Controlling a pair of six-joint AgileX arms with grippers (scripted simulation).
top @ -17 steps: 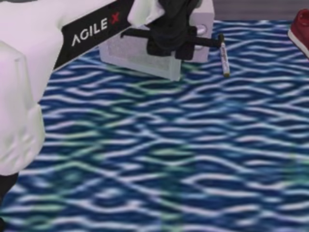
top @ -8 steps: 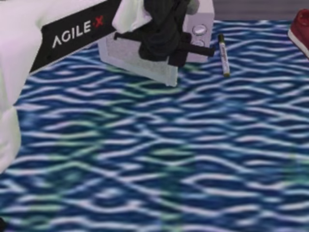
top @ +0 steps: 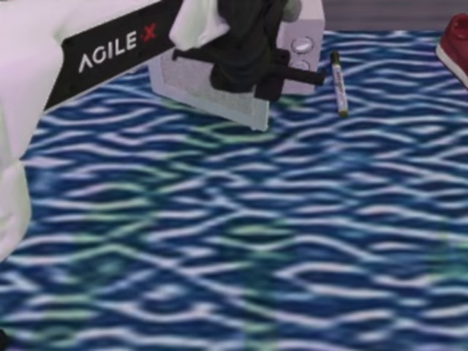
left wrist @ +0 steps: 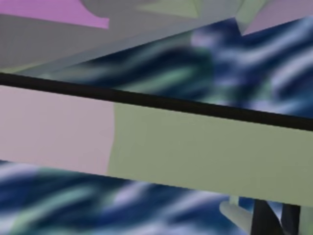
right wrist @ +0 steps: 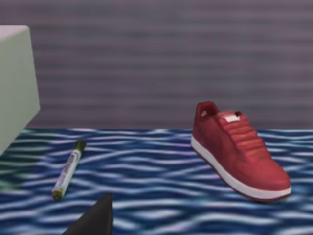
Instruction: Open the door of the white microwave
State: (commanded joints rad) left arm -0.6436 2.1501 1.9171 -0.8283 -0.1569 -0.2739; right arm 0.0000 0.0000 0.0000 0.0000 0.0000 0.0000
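Top view: the left arm, white with a black AgileX band, reaches across to the far side of the worktop (top: 219, 241), covered in a blue, white and green wave pattern, where its dark pincer (top: 252, 58) hangs over the front of the white microwave (top: 311, 22). The door (top: 212, 91), a white panel with a grey speckled window, stands swung partway out from the oven body, directly beneath the pincer and toward the arm's side of it. Whether the pincer's fingers are apart or clamped on the handle cannot be told; the wrist hides them. Two round silver knobs (top: 301, 45) sit just to the right of the pincer, and beyond them, farther right, a marker pen (top: 338, 80) lies on the worktop. A red sneaker (top: 455, 45) rests well apart at the far right edge. Left wrist view is filled by pale panel surfaces and a dark edge at close range. Right wrist view shows the pen, the sneaker and one dark fingertip (right wrist: 95, 219) of the right pincer (right wrist: 95, 225), whose opening cannot be judged.
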